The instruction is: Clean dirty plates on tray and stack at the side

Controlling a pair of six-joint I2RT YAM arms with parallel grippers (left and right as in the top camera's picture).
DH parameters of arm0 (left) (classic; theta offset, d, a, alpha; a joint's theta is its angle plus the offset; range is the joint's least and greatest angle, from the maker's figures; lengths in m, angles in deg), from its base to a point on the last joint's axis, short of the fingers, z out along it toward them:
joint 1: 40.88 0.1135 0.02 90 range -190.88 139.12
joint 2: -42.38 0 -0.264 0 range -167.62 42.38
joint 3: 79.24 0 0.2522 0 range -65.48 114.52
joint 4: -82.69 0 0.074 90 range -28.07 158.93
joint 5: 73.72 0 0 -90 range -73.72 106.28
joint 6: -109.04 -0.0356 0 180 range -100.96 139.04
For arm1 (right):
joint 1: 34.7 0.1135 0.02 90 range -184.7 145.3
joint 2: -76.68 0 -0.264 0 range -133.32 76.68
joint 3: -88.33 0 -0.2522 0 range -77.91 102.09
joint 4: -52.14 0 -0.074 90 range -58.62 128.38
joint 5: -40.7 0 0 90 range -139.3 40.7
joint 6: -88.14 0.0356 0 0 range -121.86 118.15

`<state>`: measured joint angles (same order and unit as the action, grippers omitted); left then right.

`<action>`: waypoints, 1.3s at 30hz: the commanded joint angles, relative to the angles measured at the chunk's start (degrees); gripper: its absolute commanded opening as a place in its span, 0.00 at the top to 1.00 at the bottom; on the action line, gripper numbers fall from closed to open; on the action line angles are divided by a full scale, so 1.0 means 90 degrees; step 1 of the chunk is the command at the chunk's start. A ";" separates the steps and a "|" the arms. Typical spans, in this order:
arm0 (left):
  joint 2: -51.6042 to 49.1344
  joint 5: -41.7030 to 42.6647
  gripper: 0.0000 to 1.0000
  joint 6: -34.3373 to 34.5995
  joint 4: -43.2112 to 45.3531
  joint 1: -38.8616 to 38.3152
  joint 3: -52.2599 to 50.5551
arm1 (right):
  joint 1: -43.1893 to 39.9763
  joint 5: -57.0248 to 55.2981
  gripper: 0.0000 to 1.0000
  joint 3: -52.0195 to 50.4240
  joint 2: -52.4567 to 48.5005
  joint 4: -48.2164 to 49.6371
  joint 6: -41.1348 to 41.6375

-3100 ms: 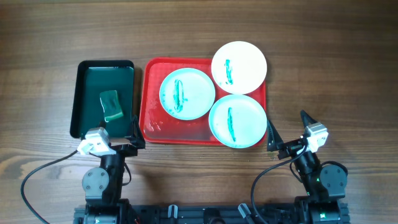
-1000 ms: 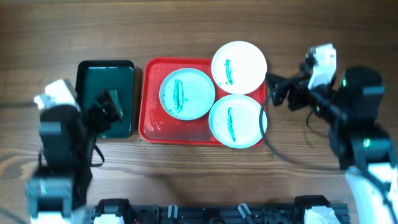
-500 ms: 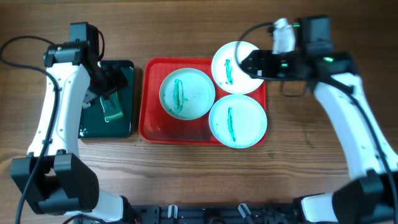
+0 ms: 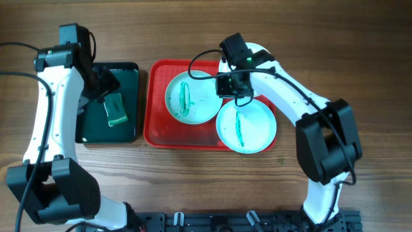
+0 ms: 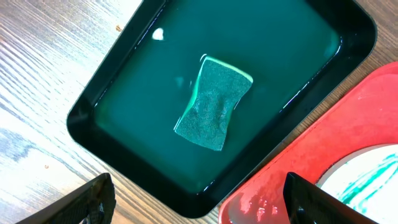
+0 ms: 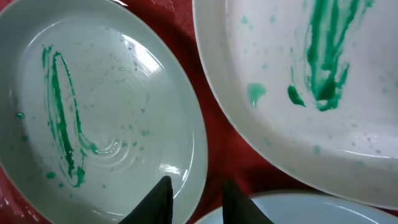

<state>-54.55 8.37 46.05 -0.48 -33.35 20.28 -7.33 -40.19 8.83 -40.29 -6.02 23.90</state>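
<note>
Three white plates with green smears lie on the red tray (image 4: 158,132): one at the left (image 4: 190,98), one at the front right (image 4: 246,125), and one at the back right (image 4: 261,61), partly under my right arm. My right gripper (image 4: 225,95) is low where the three meet. In the right wrist view its jaws (image 6: 196,186) are narrowed but still open astride the left plate's (image 6: 93,124) right rim, one finger over the plate and the other over red tray (image 6: 217,143). My left gripper (image 5: 199,208) hangs wide open above the sponge (image 5: 213,104), holding nothing.
The sponge (image 4: 116,109) lies in shallow water in a dark green tray (image 4: 87,132) left of the red tray. Bare wooden table surrounds both trays. My right arm reaches across the back right plate (image 6: 323,74); the front plate (image 6: 298,208) lies just under the fingers.
My right arm has swung left from the back right plate down to the left plate's right rim, and its jaws have narrowed a lot. My left gripper has shifted slightly over the green tray.
</note>
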 commanded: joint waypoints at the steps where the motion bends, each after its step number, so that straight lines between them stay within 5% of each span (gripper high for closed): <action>1: 0.0112 -0.0134 0.16 0.0126 0.0015 0.0029 0.0092 | 0.0046 -0.0449 0.75 0.0117 -0.0318 0.0107 0.0136; 10: 0.0112 -0.0136 0.14 0.0124 0.0022 0.0029 0.0066 | 0.0391 -0.0444 0.96 0.0102 -0.0767 0.0682 0.0163; 13: 0.0107 -0.0136 0.14 0.0124 0.0027 0.0029 -0.0017 | 0.0488 -0.0444 0.96 0.0102 -0.0767 0.0886 0.0447; 21: 0.0087 0.0044 0.43 -0.0311 0.1622 0.0029 -0.1445 | 0.0500 -0.0452 0.96 0.0102 -0.0770 0.1003 0.0291; 34: 0.0041 0.0061 0.58 -0.0311 0.4711 0.0029 -0.3529 | 0.0512 -0.0495 0.96 0.0102 -0.0770 0.1056 0.0304; 37: 0.0041 0.0063 0.59 -0.0313 0.5027 0.0027 -0.3655 | 0.0512 -0.0493 0.96 0.0102 -0.0770 0.1061 0.0301; 39: 0.0039 0.0061 0.67 -0.0313 0.5059 0.0029 -0.3733 | 0.0512 -0.0493 0.96 0.0102 -0.0770 0.1047 0.0299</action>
<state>-54.33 8.83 43.64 44.72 -33.35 -11.91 -3.17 -43.39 8.94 -46.02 3.31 26.99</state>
